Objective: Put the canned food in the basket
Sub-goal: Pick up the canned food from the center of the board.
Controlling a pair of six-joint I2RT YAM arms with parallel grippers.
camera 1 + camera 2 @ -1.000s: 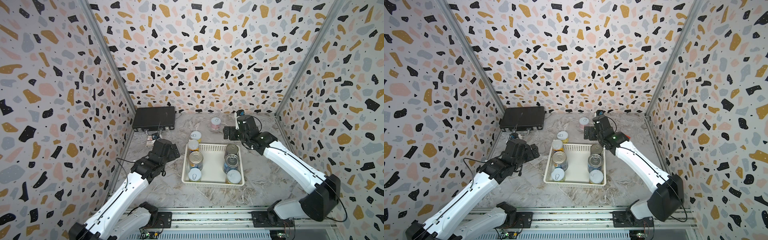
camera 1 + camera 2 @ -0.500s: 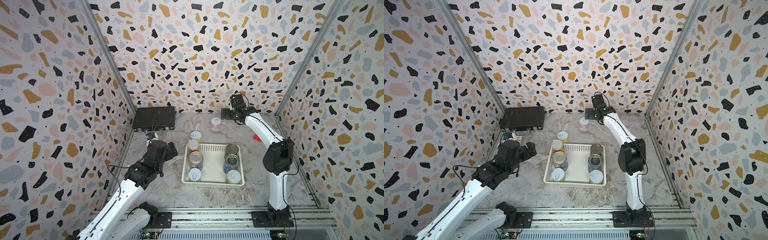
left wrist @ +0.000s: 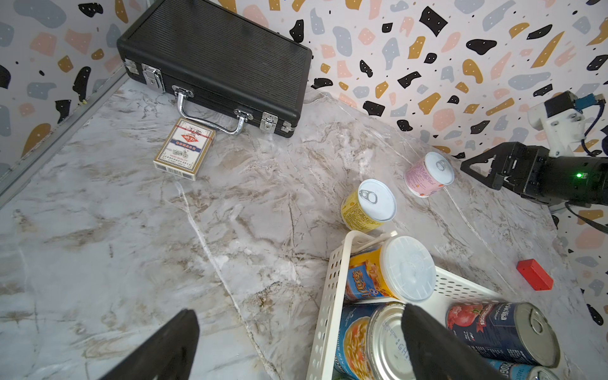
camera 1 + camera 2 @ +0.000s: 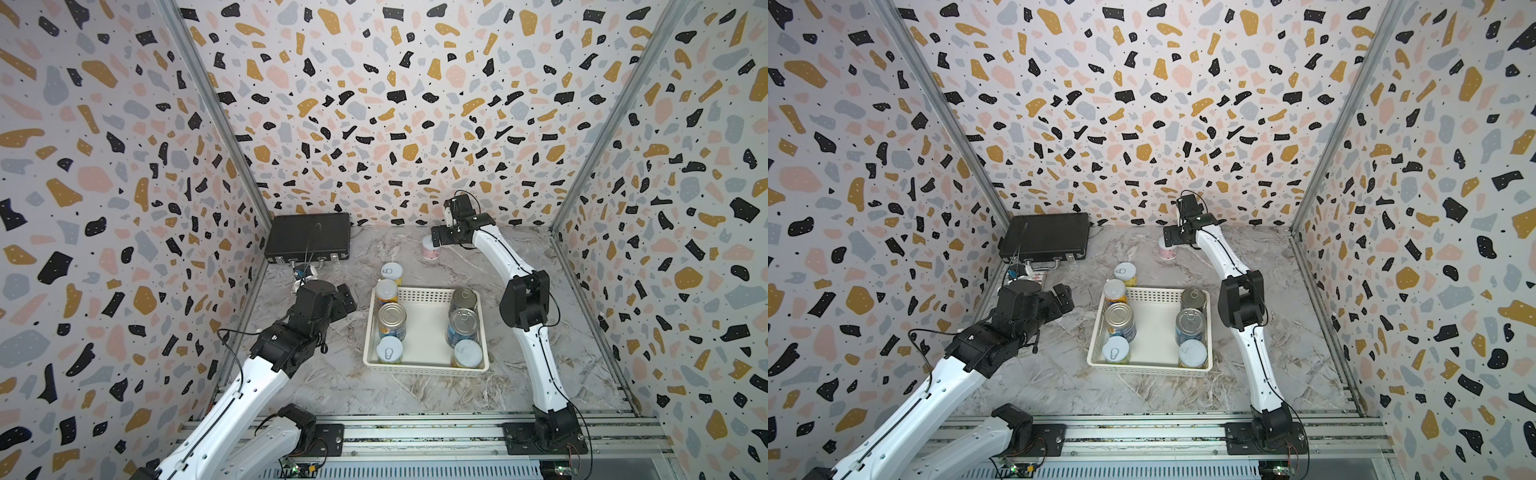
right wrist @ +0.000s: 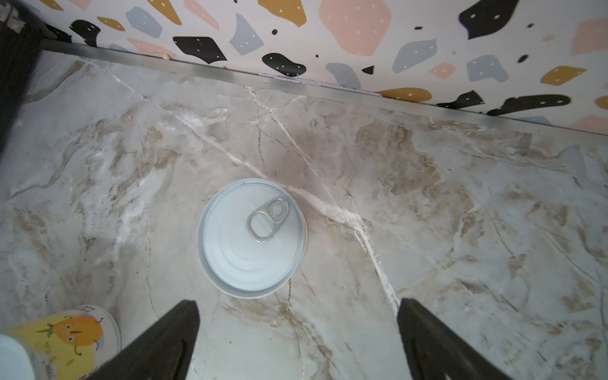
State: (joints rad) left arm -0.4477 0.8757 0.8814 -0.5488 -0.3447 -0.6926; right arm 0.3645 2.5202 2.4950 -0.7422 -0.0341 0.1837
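We note the right gripper [image 5: 297,304] hovers over the pink can [image 4: 430,249] near the back wall [image 4: 395,124], jaws wide, gripping nothing. The left gripper [image 3: 297,312] is likewise spread and empty, left of the basket [image 4: 424,366]. Six cans [image 4: 392,320] stand inside it. The yellow can [image 4: 392,272] stands just behind it.

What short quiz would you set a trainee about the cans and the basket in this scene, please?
1. True or false: the pink can stands inside the basket.
2. How many cans stand in the basket? A) four B) six C) eight
3. Which hand hovers by the pink can, and is it open or shut?

Key
1. False: it stands on the table beyond the basket, near the back wall.
2. B
3. The right hand, open and holding nothing.
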